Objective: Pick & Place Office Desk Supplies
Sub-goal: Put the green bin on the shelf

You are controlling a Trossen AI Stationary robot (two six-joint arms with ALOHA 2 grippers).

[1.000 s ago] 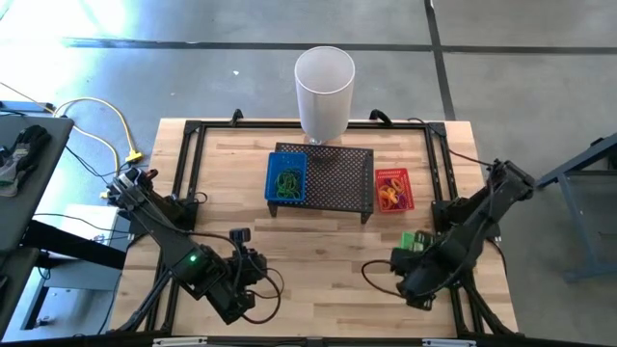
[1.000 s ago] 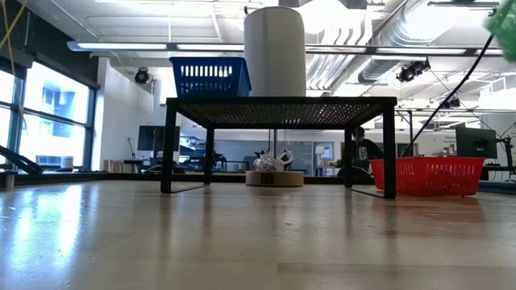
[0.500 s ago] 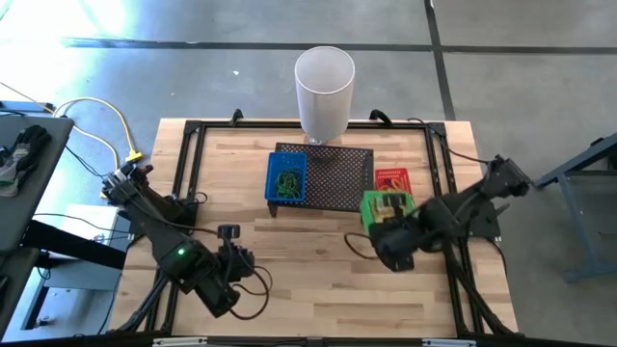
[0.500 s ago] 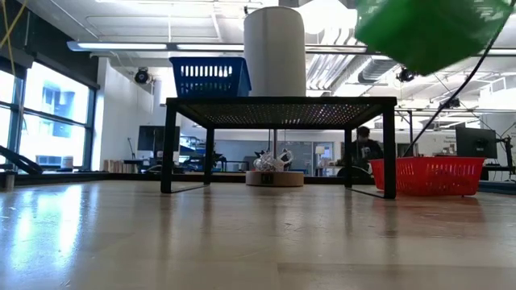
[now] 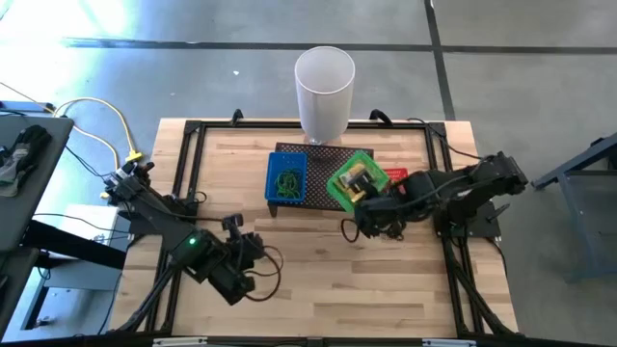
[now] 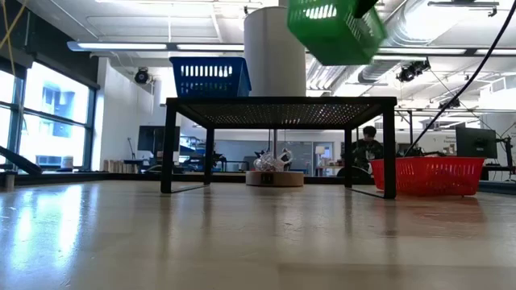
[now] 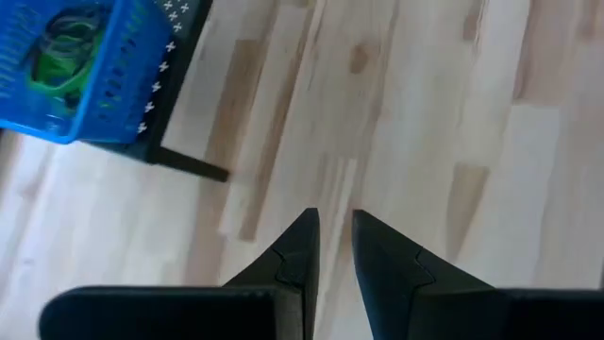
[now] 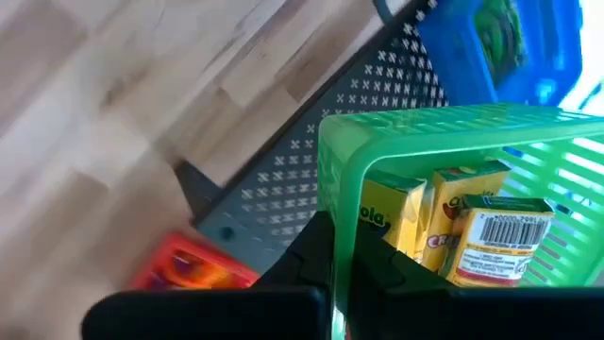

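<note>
Two claws — right claw [image 8: 342, 274] clamped on green basket [image 5: 349, 177] rim, now carried above mesh stand [image 5: 323, 186]; left claw [image 7: 330, 247] slightly parted, empty, shifted little.

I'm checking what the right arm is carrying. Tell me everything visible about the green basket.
The green basket is a small rectangular bin of slotted plastic, open-topped. It hangs tilted in the air above the right part of the black mesh stand, touching neither it nor the table. The right claw is shut on its rim at one side. Inside lie yellow boxes, one showing a barcode label. The blue basket sits apart to its left.
</note>
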